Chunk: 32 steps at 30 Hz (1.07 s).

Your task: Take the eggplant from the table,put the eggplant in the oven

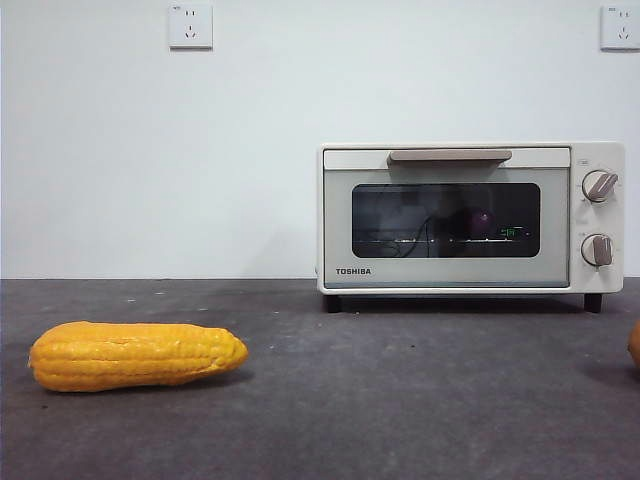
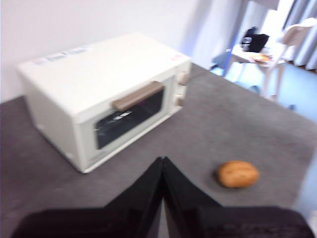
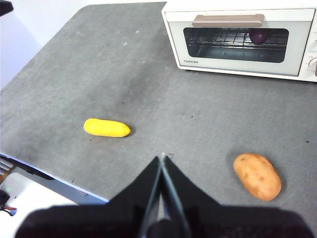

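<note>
The cream-white oven (image 1: 470, 215) stands at the back right of the table (image 1: 400, 400) with its door closed. Through the dark glass a rounded dark-purple shape shows on the wire rack: the eggplant (image 1: 480, 222), also visible in the right wrist view as the eggplant (image 3: 257, 35) at the right end of the rack inside the oven (image 3: 242, 37). My left gripper (image 2: 162, 161) is shut and empty, raised in front of the oven (image 2: 106, 94). My right gripper (image 3: 162, 157) is shut and empty, high over the table's near edge. Neither arm appears in the front view.
A yellow corn cob (image 1: 135, 355) lies at the front left of the table, the same corn cob (image 3: 106, 128) in the right wrist view. A brown potato (image 3: 257, 176) lies at the front right, also seen as the potato (image 2: 238, 174) and at the edge (image 1: 635, 345).
</note>
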Each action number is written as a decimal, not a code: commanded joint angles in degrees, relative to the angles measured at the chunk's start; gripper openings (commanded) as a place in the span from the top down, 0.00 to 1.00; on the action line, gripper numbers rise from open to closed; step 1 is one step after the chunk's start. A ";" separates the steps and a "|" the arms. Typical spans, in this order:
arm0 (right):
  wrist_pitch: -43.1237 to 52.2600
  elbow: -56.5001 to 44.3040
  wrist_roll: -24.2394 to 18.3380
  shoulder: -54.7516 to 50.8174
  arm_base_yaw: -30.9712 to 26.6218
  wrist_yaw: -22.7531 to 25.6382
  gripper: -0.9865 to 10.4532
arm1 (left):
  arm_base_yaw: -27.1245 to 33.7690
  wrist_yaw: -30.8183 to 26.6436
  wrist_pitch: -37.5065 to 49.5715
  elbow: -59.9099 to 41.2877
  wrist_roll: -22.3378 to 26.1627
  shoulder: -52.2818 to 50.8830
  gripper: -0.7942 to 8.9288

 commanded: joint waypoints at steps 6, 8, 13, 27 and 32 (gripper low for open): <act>-1.25 0.26 -0.24 -0.04 0.09 0.17 0.91 | 8.31 -6.27 0.68 -0.15 9.84 -2.97 0.92; -1.25 0.26 -0.24 -0.04 0.09 0.17 0.91 | 10.93 -6.25 0.46 -0.31 9.60 -4.85 0.92; -1.25 0.26 -0.24 0.61 0.09 0.20 0.91 | 18.03 -6.32 0.39 -0.92 10.27 -11.06 0.92; -1.25 0.26 -0.24 2.19 0.09 0.37 0.91 | 30.97 -6.60 12.61 -28.33 15.72 -37.75 0.92; -1.25 0.26 -0.24 2.97 0.09 0.46 0.91 | 34.14 -6.58 20.41 -44.48 10.40 -45.59 0.92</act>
